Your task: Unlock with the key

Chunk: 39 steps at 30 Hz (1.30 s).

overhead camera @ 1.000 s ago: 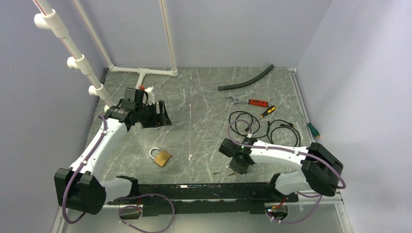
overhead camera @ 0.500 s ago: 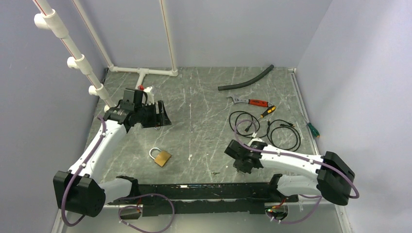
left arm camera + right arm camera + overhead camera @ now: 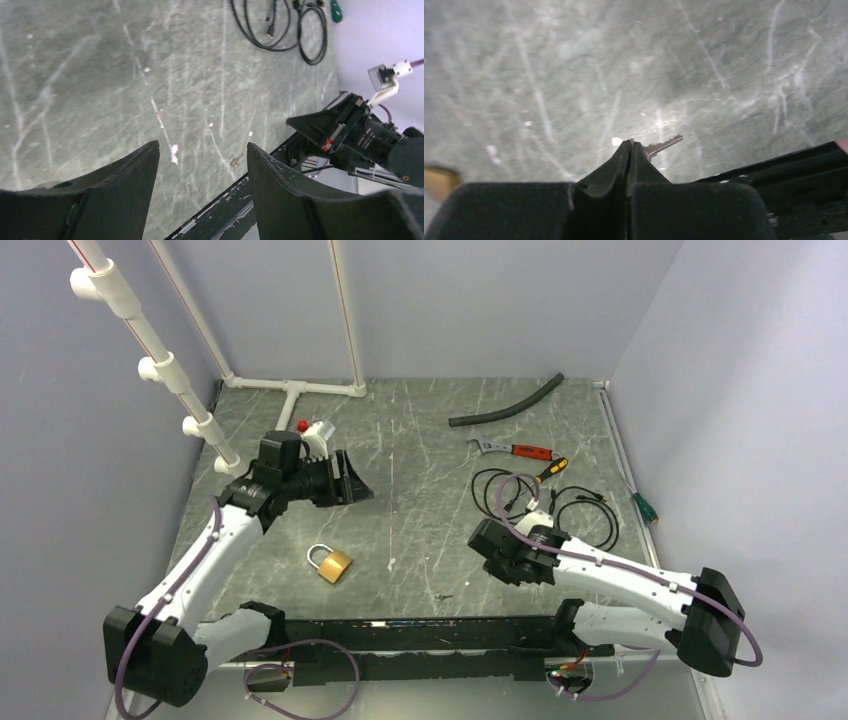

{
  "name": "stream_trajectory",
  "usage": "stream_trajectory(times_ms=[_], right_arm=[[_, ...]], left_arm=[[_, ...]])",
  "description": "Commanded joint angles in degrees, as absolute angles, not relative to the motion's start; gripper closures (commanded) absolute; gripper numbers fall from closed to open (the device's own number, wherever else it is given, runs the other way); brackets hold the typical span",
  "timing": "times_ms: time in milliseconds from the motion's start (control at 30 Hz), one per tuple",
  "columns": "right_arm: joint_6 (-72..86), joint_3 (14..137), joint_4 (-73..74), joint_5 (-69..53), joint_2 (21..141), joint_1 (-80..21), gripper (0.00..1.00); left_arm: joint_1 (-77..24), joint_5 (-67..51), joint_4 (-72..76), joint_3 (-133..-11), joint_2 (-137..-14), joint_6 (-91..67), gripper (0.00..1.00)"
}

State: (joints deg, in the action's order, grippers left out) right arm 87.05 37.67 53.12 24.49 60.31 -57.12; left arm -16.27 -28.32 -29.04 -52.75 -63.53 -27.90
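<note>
- One key (image 3: pixel 664 146) lies flat on the table (image 3: pixel 420 470), close to the black rail (image 3: pixel 420 625) and well apart from the padlock (image 3: pixel 333 564); nothing holds it.
- It looks light, stiff and thin, and will likely skid on the hard top; best pinched by its head, leaving the toothed blade free.
- The right gripper (image 3: pixel 629 146) is clenched on another key above the table; the left gripper (image 3: pixel 201 147) is released and empty.
- Count: two keys, one padlock.

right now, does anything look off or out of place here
No: the right tool is shut with its tips pressed together, and the key just past them is clamped, above the table. The padlock sits apart, untouched.
</note>
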Motion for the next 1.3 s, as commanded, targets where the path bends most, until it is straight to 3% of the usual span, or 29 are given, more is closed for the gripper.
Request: stream_trajectory(times_ms=[0, 233, 400, 667, 767, 967, 1267], right_arm=[[90.2, 46.2, 57.5, 29.3, 58.9, -57.2, 1.00], [103.0, 57.0, 62.2, 33.4, 57.7, -56.8, 1.00], [108.2, 62.2, 60.2, 34.5, 55.7, -56.0, 1.00], [113.8, 68.8, 62.5, 36.4, 53.6, -55.7, 1.00], [115.5, 67.7, 60.3, 36.3, 51.9, -55.7, 1.00], [119.5, 69.1, 62.1, 37.3, 52.0, -55.7, 1.00], [120.9, 69.3, 60.3, 35.9, 51.7, -55.7, 1.00]], left_arm=[[-19.4, -28.4, -16.8, -49.9, -57.2, -32.5, 0.33], [-29.6, -17.6, 0.5, -41.0, -51.6, -33.6, 0.32], [-40.4, -9.0, 13.7, -37.4, -54.8, -27.5, 0.32], [-54.4, -8.3, 39.7, -30.9, -62.7, -13.4, 0.36], [-56.9, -6.3, 44.3, -32.1, -66.9, -11.8, 0.42], [-63.0, -0.3, 61.2, -32.3, -75.1, -3.7, 0.43], [-64.2, -3.7, 82.3, -32.1, -86.6, 2.9, 0.55]])
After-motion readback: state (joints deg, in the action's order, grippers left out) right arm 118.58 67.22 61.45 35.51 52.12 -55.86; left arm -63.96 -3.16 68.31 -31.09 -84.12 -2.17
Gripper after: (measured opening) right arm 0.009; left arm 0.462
